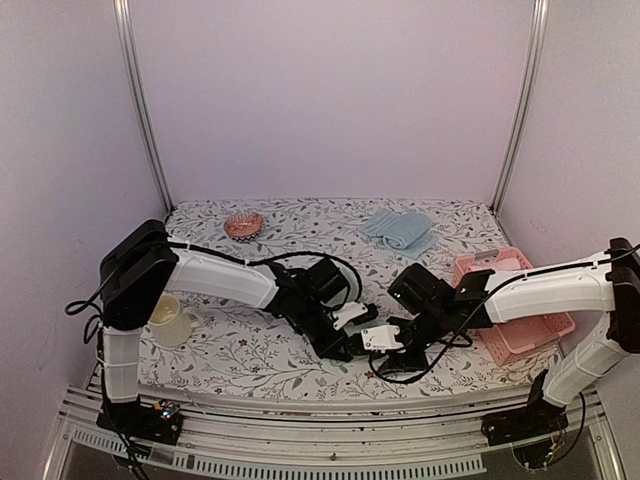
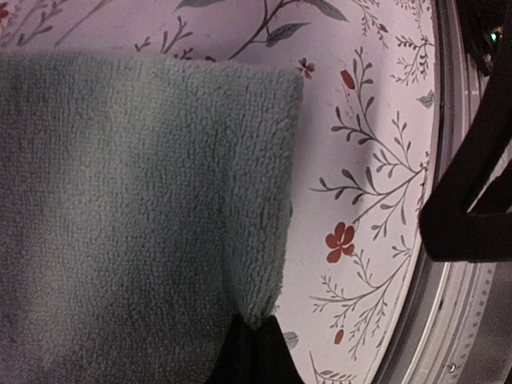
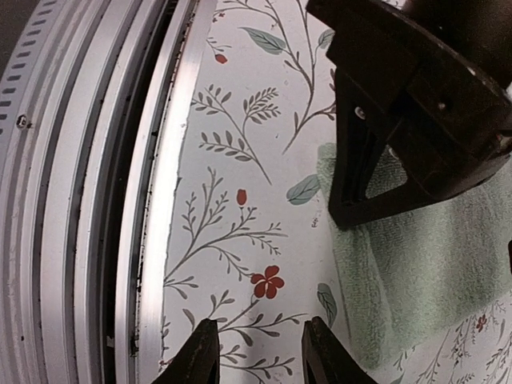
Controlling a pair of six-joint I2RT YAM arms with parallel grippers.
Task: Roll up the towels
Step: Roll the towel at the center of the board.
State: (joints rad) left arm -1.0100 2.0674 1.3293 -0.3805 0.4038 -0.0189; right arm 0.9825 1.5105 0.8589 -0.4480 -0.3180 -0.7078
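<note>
The pale sage green towel [image 2: 136,216] lies flat on the floral tablecloth near the table's front edge. My left gripper [image 2: 256,332] is shut on the towel's near edge, pinching it between its dark fingers. In the right wrist view the same towel [image 3: 436,264] lies to the right, with the left gripper's black body [image 3: 416,120] over it. My right gripper [image 3: 258,356] stands open above bare cloth just beside the towel, with nothing between its fingers. From above, both grippers [image 1: 345,345] [image 1: 378,358] meet at the front centre and cover the green towel. The light blue towel [image 1: 400,228] lies folded at the back.
A pink basket [image 1: 515,305] stands at the right under the right arm. A cream mug [image 1: 172,320] sits at the left front, and a small pink bowl [image 1: 244,224] at the back. The metal front rail [image 3: 88,200] runs close by the grippers.
</note>
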